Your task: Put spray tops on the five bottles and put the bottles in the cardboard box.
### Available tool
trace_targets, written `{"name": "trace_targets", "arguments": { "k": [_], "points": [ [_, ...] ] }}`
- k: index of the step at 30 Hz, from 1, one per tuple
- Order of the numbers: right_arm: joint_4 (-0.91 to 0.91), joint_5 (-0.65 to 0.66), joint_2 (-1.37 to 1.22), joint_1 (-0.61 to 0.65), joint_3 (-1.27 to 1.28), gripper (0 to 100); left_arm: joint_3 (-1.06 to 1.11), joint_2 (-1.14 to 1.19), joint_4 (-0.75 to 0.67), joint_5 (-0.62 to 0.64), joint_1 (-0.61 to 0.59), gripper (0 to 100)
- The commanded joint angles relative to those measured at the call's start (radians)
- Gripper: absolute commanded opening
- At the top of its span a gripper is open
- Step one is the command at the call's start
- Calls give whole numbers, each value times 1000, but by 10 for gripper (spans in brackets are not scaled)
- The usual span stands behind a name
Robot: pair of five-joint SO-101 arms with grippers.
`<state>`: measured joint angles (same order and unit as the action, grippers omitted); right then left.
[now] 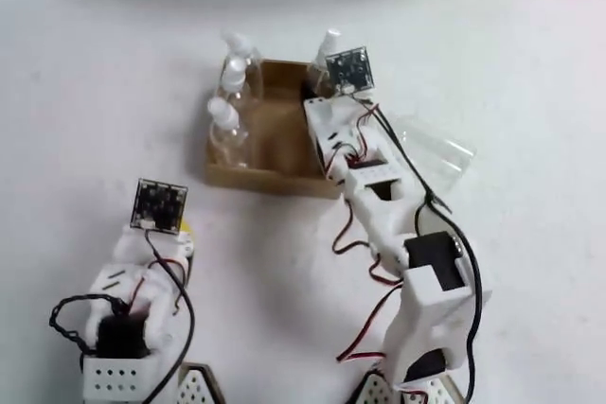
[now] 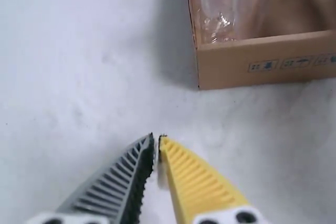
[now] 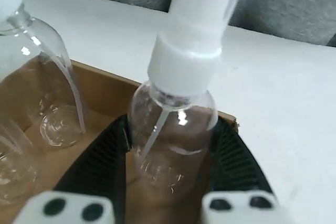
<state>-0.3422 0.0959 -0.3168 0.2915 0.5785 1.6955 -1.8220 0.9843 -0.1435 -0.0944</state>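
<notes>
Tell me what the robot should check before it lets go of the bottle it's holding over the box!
1. Spray top on the held bottle: ok.
2. Right jaws on both sides of the bottle: ok.
3. Bottle over the cardboard box, not the table: ok, near a corner.
4. Bottle's bottom touching the box floor: cannot tell, hidden.
5. Free floor beside the other bottles: ok.
6. Left jaws clear of the box: ok, shut.

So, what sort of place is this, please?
Probably a room with a robot test bench, not a factory: a white table carrying two small arms, a cardboard box of clear spray bottles, and grey fabric behind, perhaps a sofa.
</notes>
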Motion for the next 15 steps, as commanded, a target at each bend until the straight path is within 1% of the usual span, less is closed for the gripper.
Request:
{"name": "trace_targets", "arguments": {
  "k": [1,7,11,15],
  "points": [
    [54,5,-5,21,-12,15,-3,-7,-6,-9,-8,28],
    [58,8,-5,19,-11,18,-3,-7,-6,-9,-8,28],
    [56,100,5,19,12,18,-3,-7,-6,-9,-8,28],
    [56,98,84,19,66,18,-3,-7,-6,-9,-8,28]
  ]
}}
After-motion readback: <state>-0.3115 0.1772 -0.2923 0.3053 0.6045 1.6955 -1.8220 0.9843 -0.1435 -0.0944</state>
